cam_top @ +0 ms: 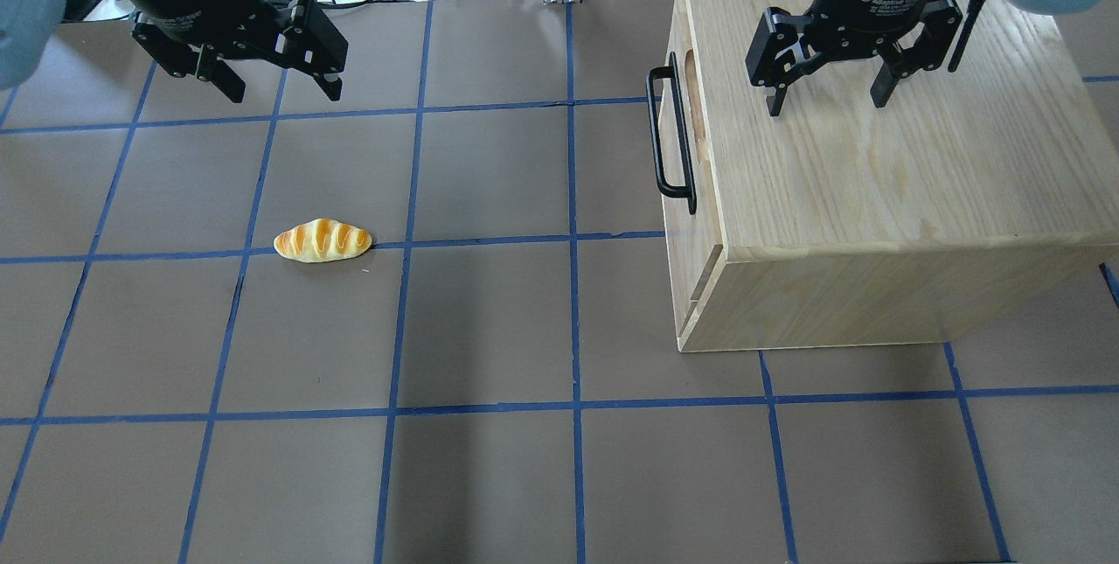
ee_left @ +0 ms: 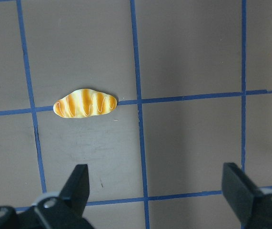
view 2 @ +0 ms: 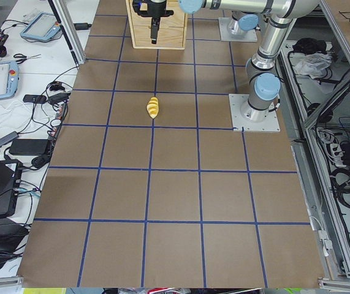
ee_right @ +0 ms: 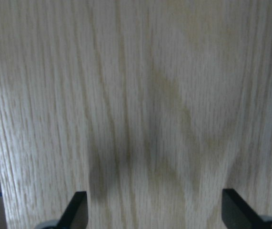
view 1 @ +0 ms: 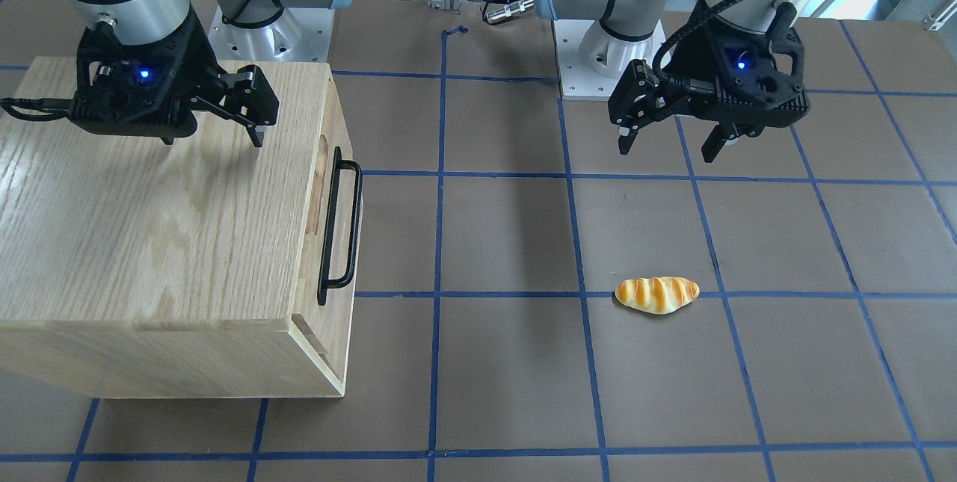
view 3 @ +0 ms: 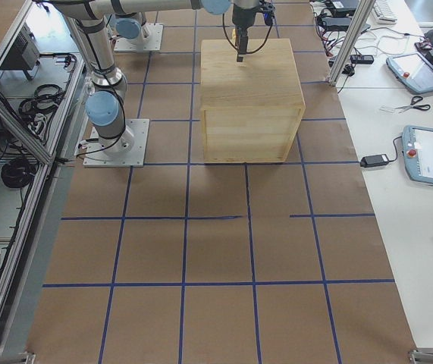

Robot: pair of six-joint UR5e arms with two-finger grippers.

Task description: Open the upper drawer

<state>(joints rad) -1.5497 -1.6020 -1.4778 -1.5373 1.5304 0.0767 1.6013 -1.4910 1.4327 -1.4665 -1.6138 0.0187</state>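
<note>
The upper drawer's front [view 1: 314,243] is flush with the oak cabinet [view 1: 149,228], its black bar handle [view 1: 340,228] facing the table's middle. From overhead the handle [cam_top: 671,135] and the curved notch [cam_top: 692,96] show at the cabinet's [cam_top: 874,170] left face. My right gripper [cam_top: 826,103] hangs open and empty just above the cabinet top, behind the handle side; it also shows in the front-facing view [view 1: 213,140] and its wrist view [ee_right: 155,210], which sees only wood grain. My left gripper [cam_top: 285,95] is open and empty above the table, far from the cabinet.
A toy bread roll [cam_top: 323,241] lies on the brown table on a blue tape line, below and ahead of my left gripper [ee_left: 155,186]; it shows in the left wrist view [ee_left: 85,104]. Robot bases [view 1: 605,56] stand at the table's back edge.
</note>
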